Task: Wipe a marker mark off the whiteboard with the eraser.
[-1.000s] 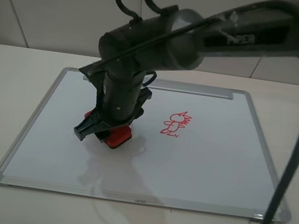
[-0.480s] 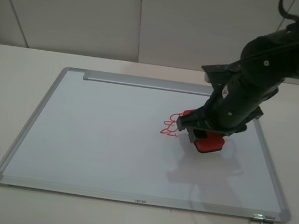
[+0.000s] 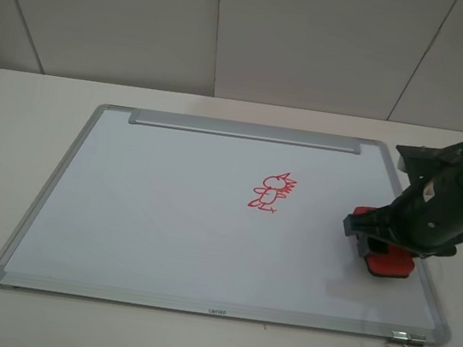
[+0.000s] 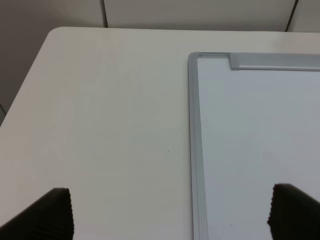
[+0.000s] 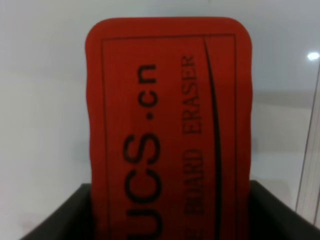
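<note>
Fingers (image 3: 360, 229) of the right gripper (image 3: 381, 244) are clamped on the small red oblong eraser (image 3: 388, 264), held just above the large white whiteboard with a silver-grey metal frame (image 3: 47, 199), at the board's right edge toward the near corner. Right wrist view: eraser top is red with rounded corners, a dark outline and dark lettering reading "BOARD ERASER". Only one red drawing shows on the board: an upright red line doodle with a spiky crest (image 3: 272, 191), near centre, well apart from the eraser. Left gripper (image 4: 170, 212): dark fingers spread wide apart, holding nothing, above the white tabletop (image 4: 110, 125) at the board's left frame.
</note>
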Robot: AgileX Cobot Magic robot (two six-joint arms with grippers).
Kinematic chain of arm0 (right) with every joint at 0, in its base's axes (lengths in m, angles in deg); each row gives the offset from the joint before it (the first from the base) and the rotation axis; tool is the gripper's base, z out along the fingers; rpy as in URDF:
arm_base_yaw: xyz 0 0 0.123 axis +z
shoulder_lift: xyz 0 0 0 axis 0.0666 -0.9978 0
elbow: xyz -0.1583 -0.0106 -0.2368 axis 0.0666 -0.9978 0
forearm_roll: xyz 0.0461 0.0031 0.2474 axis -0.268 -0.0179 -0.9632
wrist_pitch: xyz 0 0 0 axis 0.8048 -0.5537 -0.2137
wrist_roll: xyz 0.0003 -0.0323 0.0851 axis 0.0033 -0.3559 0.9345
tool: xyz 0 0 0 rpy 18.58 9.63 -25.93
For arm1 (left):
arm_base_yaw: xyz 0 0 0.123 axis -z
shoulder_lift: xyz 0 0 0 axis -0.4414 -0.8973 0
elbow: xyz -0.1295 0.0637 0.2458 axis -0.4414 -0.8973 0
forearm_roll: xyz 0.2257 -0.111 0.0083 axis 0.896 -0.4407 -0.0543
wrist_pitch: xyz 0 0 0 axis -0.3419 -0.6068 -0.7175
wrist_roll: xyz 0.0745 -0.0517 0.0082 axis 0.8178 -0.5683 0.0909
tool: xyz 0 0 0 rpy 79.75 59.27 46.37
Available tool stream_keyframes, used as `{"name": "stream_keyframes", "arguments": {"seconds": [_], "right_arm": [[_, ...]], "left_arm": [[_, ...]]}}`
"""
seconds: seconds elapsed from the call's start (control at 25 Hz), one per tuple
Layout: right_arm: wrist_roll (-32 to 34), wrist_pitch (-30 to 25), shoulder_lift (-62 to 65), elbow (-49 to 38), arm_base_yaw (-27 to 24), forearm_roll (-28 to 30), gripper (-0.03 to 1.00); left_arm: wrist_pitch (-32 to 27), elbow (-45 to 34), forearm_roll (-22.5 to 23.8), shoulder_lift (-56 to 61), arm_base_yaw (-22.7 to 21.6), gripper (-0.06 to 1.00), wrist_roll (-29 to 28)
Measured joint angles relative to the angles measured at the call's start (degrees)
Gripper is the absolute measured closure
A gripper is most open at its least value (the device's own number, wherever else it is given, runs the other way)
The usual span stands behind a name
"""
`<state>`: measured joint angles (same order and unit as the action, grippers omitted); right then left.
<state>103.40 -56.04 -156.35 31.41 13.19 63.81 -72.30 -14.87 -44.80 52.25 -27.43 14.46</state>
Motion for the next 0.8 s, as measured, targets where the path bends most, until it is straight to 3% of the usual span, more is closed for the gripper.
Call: {"name": "stream_keyframes", "arguments": {"seconds": [0.28, 0.48, 0.6, 0.8], "right_arm": [[0.06, 4.36, 0.05, -4.49, -0.20, 2.12, 0.46], [0.06, 4.36, 0.79, -4.57, -0.20, 2.56, 0.21], [-0.20, 1.22, 4.65, -3.42, -0.20, 2.56, 0.17], [-2.23, -10.03, 18.75, 1.59, -0.20, 2.56, 0.16]], "left_arm": [[0.00, 0.00, 0.00, 0.00, 0.00, 0.17, 0.00], [0.00, 0.00, 0.00, 0.00, 0.00, 0.17, 0.00], [0.00, 0.00, 0.00, 0.00, 0.00, 0.17, 0.00], [0.00, 0.00, 0.00, 0.00, 0.00, 0.17, 0.00]]}}
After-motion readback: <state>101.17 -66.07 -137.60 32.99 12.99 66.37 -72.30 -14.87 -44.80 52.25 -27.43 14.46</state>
